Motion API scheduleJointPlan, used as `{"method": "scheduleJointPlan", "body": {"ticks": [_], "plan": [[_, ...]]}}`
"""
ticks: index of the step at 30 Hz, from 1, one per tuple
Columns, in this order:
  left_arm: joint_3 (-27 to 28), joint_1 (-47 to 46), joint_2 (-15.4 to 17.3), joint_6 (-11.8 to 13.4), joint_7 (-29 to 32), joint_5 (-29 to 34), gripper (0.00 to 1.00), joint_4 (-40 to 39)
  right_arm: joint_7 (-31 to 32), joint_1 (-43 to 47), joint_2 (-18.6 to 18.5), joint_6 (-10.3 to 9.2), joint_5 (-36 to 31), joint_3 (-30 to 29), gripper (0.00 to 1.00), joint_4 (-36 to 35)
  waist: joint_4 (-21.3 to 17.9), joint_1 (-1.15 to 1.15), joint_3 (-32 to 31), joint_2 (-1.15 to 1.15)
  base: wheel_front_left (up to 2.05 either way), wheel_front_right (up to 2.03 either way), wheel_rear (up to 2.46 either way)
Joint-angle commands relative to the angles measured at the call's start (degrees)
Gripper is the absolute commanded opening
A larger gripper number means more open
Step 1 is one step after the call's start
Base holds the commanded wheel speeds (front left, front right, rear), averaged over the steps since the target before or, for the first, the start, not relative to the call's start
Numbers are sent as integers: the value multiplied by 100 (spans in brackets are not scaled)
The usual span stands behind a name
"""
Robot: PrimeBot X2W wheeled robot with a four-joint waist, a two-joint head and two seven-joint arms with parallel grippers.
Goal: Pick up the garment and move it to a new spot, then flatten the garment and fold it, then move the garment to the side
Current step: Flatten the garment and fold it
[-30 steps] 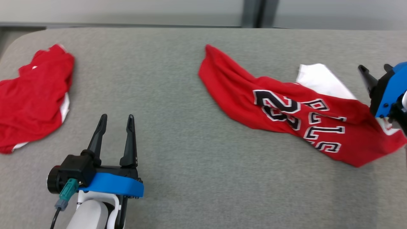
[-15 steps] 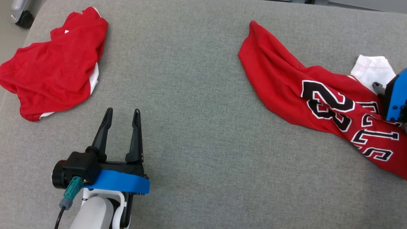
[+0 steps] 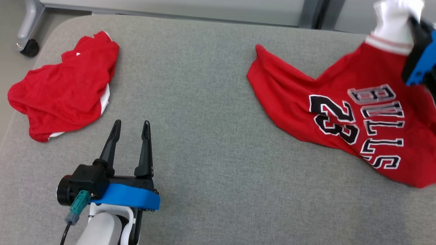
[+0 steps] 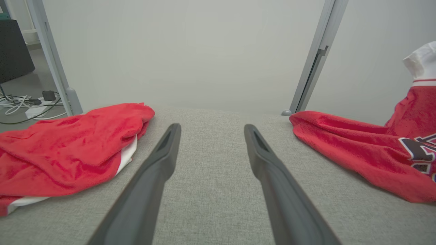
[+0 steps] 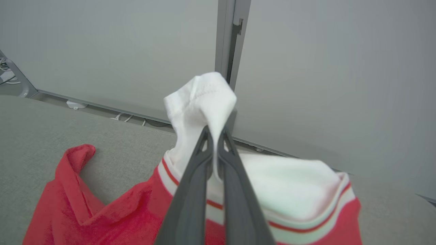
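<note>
The garment (image 3: 340, 102) is a red jersey with black and white lettering and a 23, lying at the right of the grey table (image 3: 211, 143). Its white sleeve (image 3: 391, 20) is raised off the table at the far right. My right gripper (image 3: 413, 21) is shut on that sleeve. In the right wrist view the closed fingers (image 5: 214, 131) pinch the white cloth (image 5: 201, 98), with the red body (image 5: 102, 211) hanging below. My left gripper (image 3: 132, 123) hovers open and empty over bare table at the lower left, its fingers (image 4: 211, 127) spread with nothing between them.
A second red garment (image 3: 64, 88) lies crumpled at the table's far left, also seen in the left wrist view (image 4: 68, 146). A frame leg with a caster (image 3: 29, 47) stands past the table's back left corner. Grey wall panels and a post (image 5: 226, 41) rise behind.
My right gripper has shut on the white sleeve and lifted it, drawing the jersey's right part up. The head camera has shifted. The left gripper stays open in place.
</note>
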Motion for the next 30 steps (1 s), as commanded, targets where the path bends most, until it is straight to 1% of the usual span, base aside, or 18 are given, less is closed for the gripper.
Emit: {"method": "scheduleJointPlan", "body": {"ticks": [1, 8, 10, 13, 16, 18, 21, 24, 26, 28, 30], "plan": [[45, 68, 22, 13, -18, -18, 100, 35, -428, -350, 48, 1, 72, 198, 0, -214, -56, 0, -180, 0, 0, 0, 0], [70, 240, 67, 64, -22, -56, 100, 42, -1666, -869, -49, 1, 232, 951, 0, -841, -161, 0, -604, 0, 0, 0, 0], [67, 258, 73, 77, -18, -61, 100, 34, -1777, -859, -107, 0, 238, 1064, 0, -932, -188, 0, -642, 0, 0, 0, 0], [87, 324, 95, 116, -6, -89, 100, 2, -1976, -507, -284, 0, 367, 1359, 0, -1225, -293, 0, -741, 0, 0, 0, 0], [115, 405, 123, 163, 10, -101, 100, -43, -1930, 203, -499, 0, 549, 1479, 0, -1643, -444, 0, -828, 0, 0, 0, 0], [147, 487, 165, 196, 32, -126, 100, -73, -1828, 841, -641, 1, 658, 1416, 0, -1966, -555, 0, -893, 0, 0, 0, 0], [205, 572, 214, 244, 37, -158, 100, -131, -1728, 2043, -654, 1, 739, 972, 0, -2381, -715, 0, -955, 0, 0, 0, 0], [231, 617, 252, 255, 54, -186, 100, -169, -1675, 3266, -297, 2, 580, 362, 0, -2793, -878, 0, -989, 0, 0, 0, 0], [242, 636, 280, 256, 73, -195, 100, -185, -1608, 4024, 8, 1, 415, 79, 0, -3062, -984, 0, -1010, 0, 0, 0, 0], [246, 635, 291, 272, 79, -190, 100, -206, -1474, 4701, 274, 1, 232, -39, 0, -3255, -1078, 0, -1019, 0, 0, 0, 0], [255, 623, 308, 294, 84, -195, 100, -222, -1201, 5278, 490, 1, 155, -60, 0, -3312, -1166, 0, -1012, 0, 0, 0, 0]]}}
